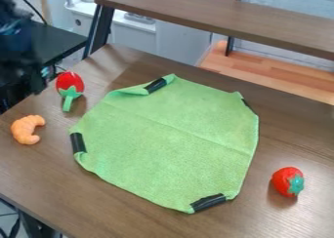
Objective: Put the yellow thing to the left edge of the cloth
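Observation:
The yellow thing is a curved, orange-yellow croissant-like toy (27,129), lying on the brown table near its left side. It is apart from the green cloth (170,139), to the left of the cloth's left edge. Black tape marks several of the cloth's corners, and its upper left corner is partly folded. The black gripper (29,76) is a blurred dark shape at the upper left, beyond the table's edge and above the croissant-like toy in the view. Its fingers cannot be made out.
A red toy with a green stem (70,88) lies at the table's upper left, between the gripper and the cloth. A red strawberry-like toy (287,181) rests right of the cloth. A raised brown shelf (221,17) spans the back above the table (117,203).

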Action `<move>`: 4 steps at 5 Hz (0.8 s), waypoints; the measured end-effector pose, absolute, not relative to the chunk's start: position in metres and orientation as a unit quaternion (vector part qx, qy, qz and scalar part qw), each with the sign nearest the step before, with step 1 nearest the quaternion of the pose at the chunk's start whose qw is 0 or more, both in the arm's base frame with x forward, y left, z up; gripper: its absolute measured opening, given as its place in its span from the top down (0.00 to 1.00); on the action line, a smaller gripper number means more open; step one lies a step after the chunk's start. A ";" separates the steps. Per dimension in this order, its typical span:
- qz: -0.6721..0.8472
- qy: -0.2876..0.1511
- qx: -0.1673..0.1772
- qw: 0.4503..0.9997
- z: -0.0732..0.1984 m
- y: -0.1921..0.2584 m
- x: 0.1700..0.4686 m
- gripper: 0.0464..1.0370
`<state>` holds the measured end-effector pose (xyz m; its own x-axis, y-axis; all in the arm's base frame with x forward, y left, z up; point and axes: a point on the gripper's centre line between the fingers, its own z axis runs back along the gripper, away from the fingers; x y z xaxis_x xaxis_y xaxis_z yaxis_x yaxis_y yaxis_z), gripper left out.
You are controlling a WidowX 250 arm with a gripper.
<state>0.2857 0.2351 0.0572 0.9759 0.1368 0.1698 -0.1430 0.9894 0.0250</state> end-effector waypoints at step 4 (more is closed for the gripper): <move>0.085 -0.053 0.029 0.995 0.004 0.248 0.268 0.04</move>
